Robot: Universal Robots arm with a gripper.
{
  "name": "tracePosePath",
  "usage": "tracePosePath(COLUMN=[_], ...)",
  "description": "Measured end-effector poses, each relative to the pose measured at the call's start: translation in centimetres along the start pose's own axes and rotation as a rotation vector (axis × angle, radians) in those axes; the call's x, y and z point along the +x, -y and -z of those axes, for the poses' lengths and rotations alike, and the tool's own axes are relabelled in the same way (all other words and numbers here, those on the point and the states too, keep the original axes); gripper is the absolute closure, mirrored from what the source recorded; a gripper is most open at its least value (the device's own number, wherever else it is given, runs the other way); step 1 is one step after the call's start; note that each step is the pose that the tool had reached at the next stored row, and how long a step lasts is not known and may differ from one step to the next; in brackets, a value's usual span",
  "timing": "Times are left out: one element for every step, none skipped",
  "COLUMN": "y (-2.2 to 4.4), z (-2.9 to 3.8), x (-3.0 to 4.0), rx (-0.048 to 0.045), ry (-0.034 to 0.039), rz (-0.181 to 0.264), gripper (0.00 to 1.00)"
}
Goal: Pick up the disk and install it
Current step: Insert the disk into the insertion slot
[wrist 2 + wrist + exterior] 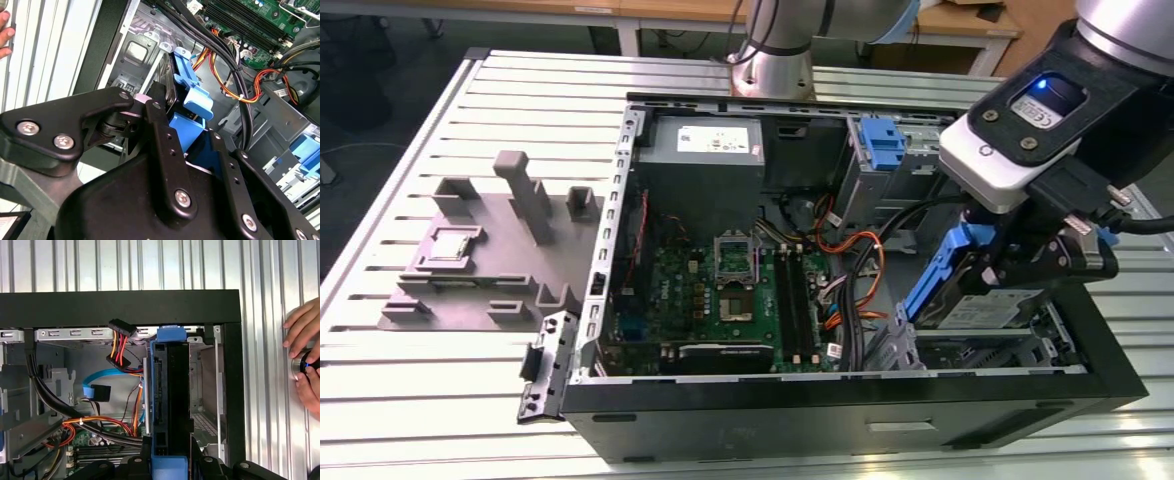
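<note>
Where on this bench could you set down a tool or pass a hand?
Bare slatted table lies between the grey fixture and the near edge, and again beyond the fixture toward the arm's base. Crowded: inside the case, where cables run beside the disk in the pincer.

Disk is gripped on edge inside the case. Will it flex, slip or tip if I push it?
The disk is likely rigid and dense, being a thick solid slab. Its blue bracket looks like smooth plastic, so it may slide. Held on edge by the tool, it might pivot under off-centre pushes.
</note>
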State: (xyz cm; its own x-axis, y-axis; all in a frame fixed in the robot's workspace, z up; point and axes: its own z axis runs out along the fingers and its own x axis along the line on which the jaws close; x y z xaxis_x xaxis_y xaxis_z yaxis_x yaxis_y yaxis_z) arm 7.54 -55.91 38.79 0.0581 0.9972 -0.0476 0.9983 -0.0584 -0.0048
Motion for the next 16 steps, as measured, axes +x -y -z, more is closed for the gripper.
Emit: tracePosePath(y=[0.00, 0.00, 0.00, 0.00, 0.00, 0.00, 0.00, 0.00, 0.00, 0.00, 0.00, -0.01, 0.00, 0.00, 0.00, -0.01], z=[-0.04, -0.08, -0.12, -0.17, -0.22, -0.26, -0.31, -0.35, -0.40, -0.44, -0.48, -0.53, -0.57, -0.61, -0.64, -0.69], x=[0.00, 0.00, 0.00, 0.00, 0.00, 0.00, 0.00, 0.00, 0.00, 0.00, 0.00, 0.00, 0.00, 0.00, 0.00, 0.00], rx=[0.0000, 0.0001, 0.0000, 0.0000, -0.0001, -0.0001, 0.0000, 0.0000, 0.0000, 0.0000, 0.0000, 0.0000, 0.0000, 0.0000, 0.0000, 0.0000], ry=[0.0000, 0.0001, 0.0001, 0.0000, 0.0000, -0.0001, 0.0000, 0.0001, 0.0000, 0.0000, -0.0001, 0.0000, -0.0001, 0.0000, 0.0001, 0.0000], rz=[0.000, 0.000, 0.000, 0.000, 0.000, 0.000, 0.000, 0.000, 0.000, 0.000, 0.000, 0.000, 0.000, 0.000, 0.000, 0.000], gripper=[0.63, 0.63, 0.63, 0.63, 0.63, 0.63, 0.63, 0.63, 0.63, 0.63, 0.63, 0.63, 0.63, 0.63, 0.63, 0.63])
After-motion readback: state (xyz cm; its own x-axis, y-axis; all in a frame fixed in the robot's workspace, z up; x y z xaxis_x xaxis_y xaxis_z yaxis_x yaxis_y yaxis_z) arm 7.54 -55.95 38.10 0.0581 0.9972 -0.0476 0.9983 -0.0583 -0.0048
